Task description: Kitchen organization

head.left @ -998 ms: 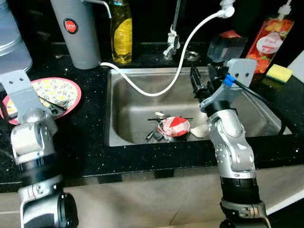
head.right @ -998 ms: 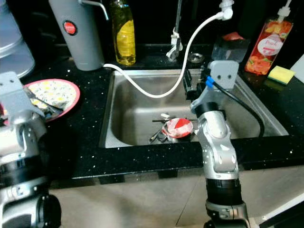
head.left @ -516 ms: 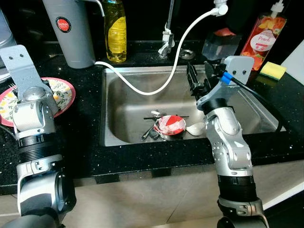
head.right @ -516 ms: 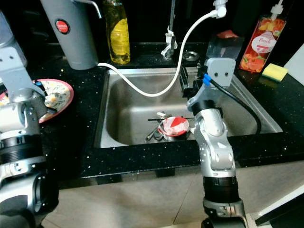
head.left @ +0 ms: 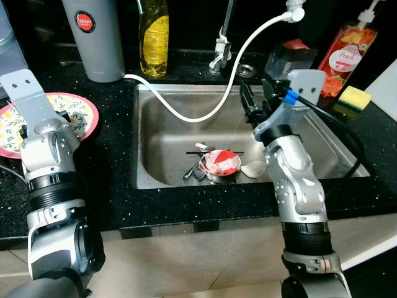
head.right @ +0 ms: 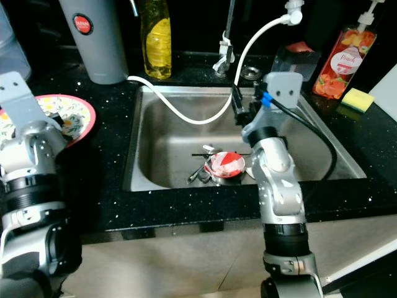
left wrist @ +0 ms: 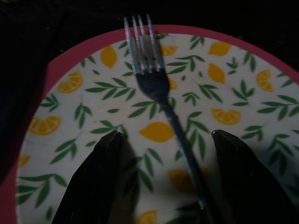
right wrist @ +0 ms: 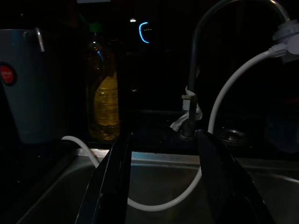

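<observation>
Left pincer (left wrist: 163, 140) hangs over the plate (left wrist: 65, 121) w/ both black fingers (left wrist: 100, 177) spread wide, the fork (left wrist: 161, 93) lying between them, nothing gripped. The fork is thin metal: stiff, light, likely slick, and lying flat against the plate, so hard to get under. Best hold is judged to be across the narrow handle, mid-length, where the fingers already straddle it; the tines point away from the wrist. The plate is white w/ a lemon-and-leaf print and a pink-red rim; prob. rigid and breakable, easy to skid on the polished stone, so a rim grip would need care. It sits on the black speckled surface (head.left: 111, 186), left of the sink (head.left: 155, 124), near a grey flask (head.left: 92, 37) and a yellow soap bottle (head.left: 153, 37).

Right pincer (right wrist: 163, 186) is raised above the sink's back-right area, fingers apart, holding nothing, aimed toward the faucet (right wrist: 194, 70) and white hose (head.left: 205, 115). In the basin: a red-and-white bowl (head.left: 222, 162) amid loose utensils (head.left: 197, 169), a pale object beside it. A peach pump bottle (head.left: 342, 56) and yellow sponge (head.left: 353, 96) stand at the far right.
</observation>
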Tool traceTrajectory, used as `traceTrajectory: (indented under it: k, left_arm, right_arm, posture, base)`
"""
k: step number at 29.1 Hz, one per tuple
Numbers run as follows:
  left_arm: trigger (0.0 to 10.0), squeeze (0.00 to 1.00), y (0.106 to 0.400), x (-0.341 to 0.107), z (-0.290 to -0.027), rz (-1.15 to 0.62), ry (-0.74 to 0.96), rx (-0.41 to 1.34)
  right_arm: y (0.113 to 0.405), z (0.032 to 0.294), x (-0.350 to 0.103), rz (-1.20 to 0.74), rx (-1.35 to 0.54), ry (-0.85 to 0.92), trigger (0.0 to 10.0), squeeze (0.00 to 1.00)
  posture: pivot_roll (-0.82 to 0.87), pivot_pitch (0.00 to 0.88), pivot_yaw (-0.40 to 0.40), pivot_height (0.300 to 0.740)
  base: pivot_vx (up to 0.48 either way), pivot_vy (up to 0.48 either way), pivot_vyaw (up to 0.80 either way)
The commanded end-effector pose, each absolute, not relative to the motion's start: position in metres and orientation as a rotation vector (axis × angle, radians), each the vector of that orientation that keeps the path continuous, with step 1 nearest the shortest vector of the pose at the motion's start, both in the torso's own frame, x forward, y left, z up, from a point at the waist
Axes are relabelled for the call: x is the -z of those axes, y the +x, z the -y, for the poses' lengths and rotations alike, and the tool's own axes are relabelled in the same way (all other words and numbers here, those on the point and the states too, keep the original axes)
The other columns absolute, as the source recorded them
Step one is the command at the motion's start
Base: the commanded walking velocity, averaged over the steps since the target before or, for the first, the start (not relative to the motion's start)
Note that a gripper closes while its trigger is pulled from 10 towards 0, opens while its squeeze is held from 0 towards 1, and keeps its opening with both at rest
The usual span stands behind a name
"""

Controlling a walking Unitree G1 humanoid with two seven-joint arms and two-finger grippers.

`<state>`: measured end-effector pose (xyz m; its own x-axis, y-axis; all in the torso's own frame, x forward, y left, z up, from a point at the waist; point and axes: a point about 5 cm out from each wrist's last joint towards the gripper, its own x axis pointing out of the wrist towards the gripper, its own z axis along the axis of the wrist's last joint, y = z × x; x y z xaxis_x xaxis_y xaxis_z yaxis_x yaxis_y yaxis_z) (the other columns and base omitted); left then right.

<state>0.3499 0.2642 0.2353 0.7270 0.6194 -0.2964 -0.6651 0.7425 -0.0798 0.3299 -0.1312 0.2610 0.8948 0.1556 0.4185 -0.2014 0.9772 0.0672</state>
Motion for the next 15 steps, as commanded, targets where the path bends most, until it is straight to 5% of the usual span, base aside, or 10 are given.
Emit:
traceTrajectory:
  k: [1,2,3,4,15]
  left_arm:
    - [7.0,0.00,0.3484,-0.2191,-0.2588,-0.324,-0.182,-0.708]
    - [4.9,0.00,0.3478,-0.2174,-0.2578,-0.331,-0.176,-0.705]
    - [1.4,0.00,0.3468,-0.2156,-0.2575,-0.341,-0.167,-0.705]
    - [0.0,0.00,0.3461,-0.2144,-0.2578,-0.347,-0.159,-0.708]
    - [0.0,0.00,0.3416,-0.2122,-0.2655,-0.360,-0.125,-0.718]
  right_arm:
    - [0.3289,0.1332,-0.2611,0.430,-0.182,0.119,10.0,0.00]
    - [0.3285,0.1356,-0.2602,0.428,-0.173,0.120,10.0,0.00]
    - [0.3281,0.1382,-0.2588,0.426,-0.163,0.122,10.0,0.00]
    - [0.3281,0.1402,-0.2577,0.424,-0.154,0.123,10.0,0.00]
    - [0.3286,0.1431,-0.2568,0.431,-0.117,0.137,10.0,0.00]
  posture:
    - [0.21,0.049,-0.081,0.740]
    - [0.21,0.049,-0.078,0.740]
    - [0.22,0.045,-0.071,0.740]
    - [0.22,0.043,-0.068,0.740]
    - [0.22,0.062,-0.037,0.740]
  base:
    - [0.000,0.000,0.00]
    - [0.000,0.000,0.00]
    - [0.000,0.000,0.00]
    - [0.000,0.000,0.00]
    - [0.000,0.000,0.00]
